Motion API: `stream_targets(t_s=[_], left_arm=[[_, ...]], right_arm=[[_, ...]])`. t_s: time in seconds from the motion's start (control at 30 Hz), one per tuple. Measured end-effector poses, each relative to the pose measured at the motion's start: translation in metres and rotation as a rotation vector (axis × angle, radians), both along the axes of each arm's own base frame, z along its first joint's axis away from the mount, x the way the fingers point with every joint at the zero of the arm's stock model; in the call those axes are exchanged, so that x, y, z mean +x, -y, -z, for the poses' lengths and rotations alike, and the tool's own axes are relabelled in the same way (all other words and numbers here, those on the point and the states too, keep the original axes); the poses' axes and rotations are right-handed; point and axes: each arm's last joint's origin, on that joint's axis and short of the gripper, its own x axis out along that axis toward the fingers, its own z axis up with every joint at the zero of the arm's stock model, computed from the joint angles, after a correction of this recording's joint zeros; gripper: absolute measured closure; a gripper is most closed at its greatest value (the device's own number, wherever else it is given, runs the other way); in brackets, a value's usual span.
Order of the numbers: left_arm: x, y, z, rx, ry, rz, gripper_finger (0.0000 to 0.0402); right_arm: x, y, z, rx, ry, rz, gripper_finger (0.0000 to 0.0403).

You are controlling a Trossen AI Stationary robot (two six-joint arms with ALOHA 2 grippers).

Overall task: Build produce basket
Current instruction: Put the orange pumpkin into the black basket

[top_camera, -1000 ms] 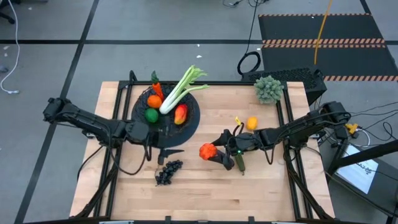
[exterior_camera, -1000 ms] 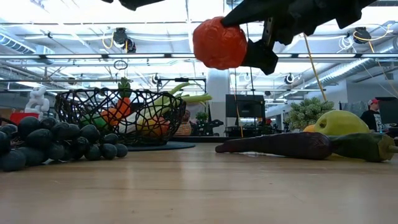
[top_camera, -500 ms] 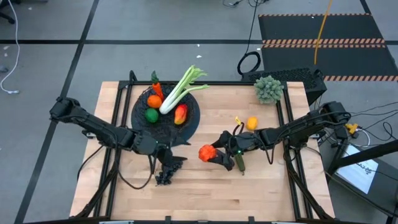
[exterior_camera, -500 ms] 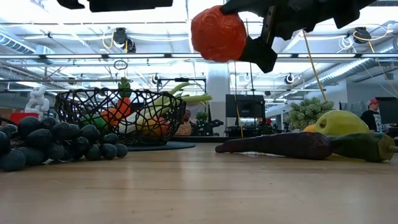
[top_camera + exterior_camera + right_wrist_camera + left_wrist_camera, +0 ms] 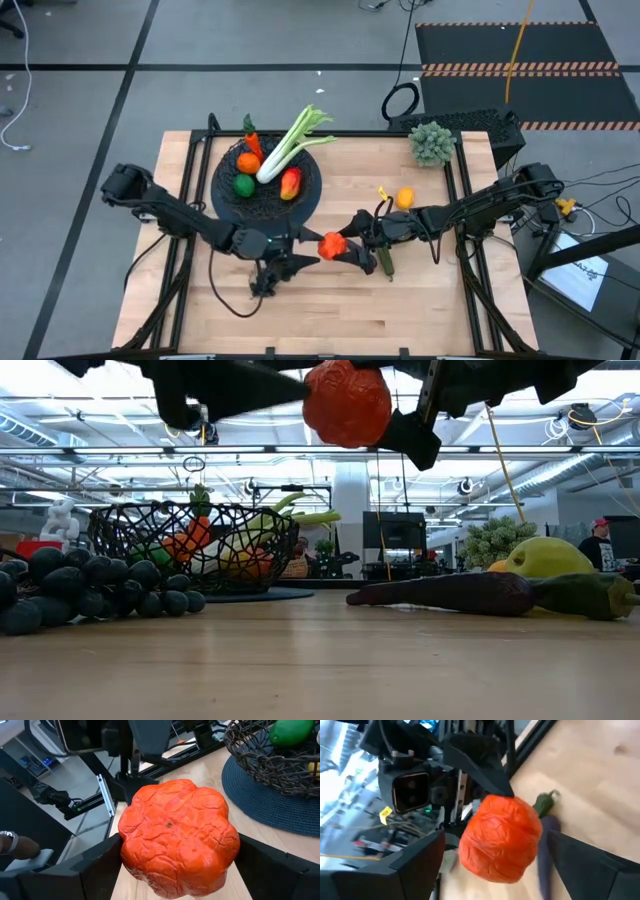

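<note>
A lumpy red-orange round fruit (image 5: 332,243) (image 5: 347,402) is held above the table's middle by my right gripper (image 5: 342,249) (image 5: 178,842), which is shut on it. My left gripper (image 5: 312,254) (image 5: 495,850) is open and reaches in from the left above the dark grapes (image 5: 266,286). Its two fingers stand on either side of the same fruit (image 5: 500,837). The black wire basket (image 5: 218,176) (image 5: 120,525) rests on a dark round mat. It holds a carrot, an orange, a green apple, a mango and the long pale-green stalk (image 5: 290,145). My right gripper pinches the red-orange fruit between its two fingers (image 5: 95,870), which lie on opposite sides (image 5: 131,856) of it. The fingers come about level from the table's right. The fruit is lifted clear of the table. My left gripper: I cannot tell whether its fingers touch the fruit.
A purple eggplant (image 5: 450,592) (image 5: 385,262) and a green cucumber (image 5: 585,596) lie on the table under the right arm. A yellow lemon (image 5: 405,198) lies behind them and the grey-green frilly clump (image 5: 432,142) sits at the far right corner. The grapes (image 5: 80,590) lie near the front.
My left gripper has swung from beside the basket toward the near edge and then to the right, over the grapes, up to the fruit in my right gripper. The right gripper has raised the fruit a little.
</note>
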Motion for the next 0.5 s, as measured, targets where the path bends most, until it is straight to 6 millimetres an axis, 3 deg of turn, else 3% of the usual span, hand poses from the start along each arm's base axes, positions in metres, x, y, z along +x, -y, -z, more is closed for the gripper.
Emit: stream_targets(t_s=[0.33,0.5], left_arm=[[0.015,0.004,0.02,0.226,0.042,0.025,0.0057],[0.024,0.0,0.021,0.263,0.041,0.011,0.009]], right_arm=[[0.0,0.0,0.0,0.003,0.0,0.001,0.0062],[0.0,0.0,0.0,0.003,0.0,0.001,0.0062]])
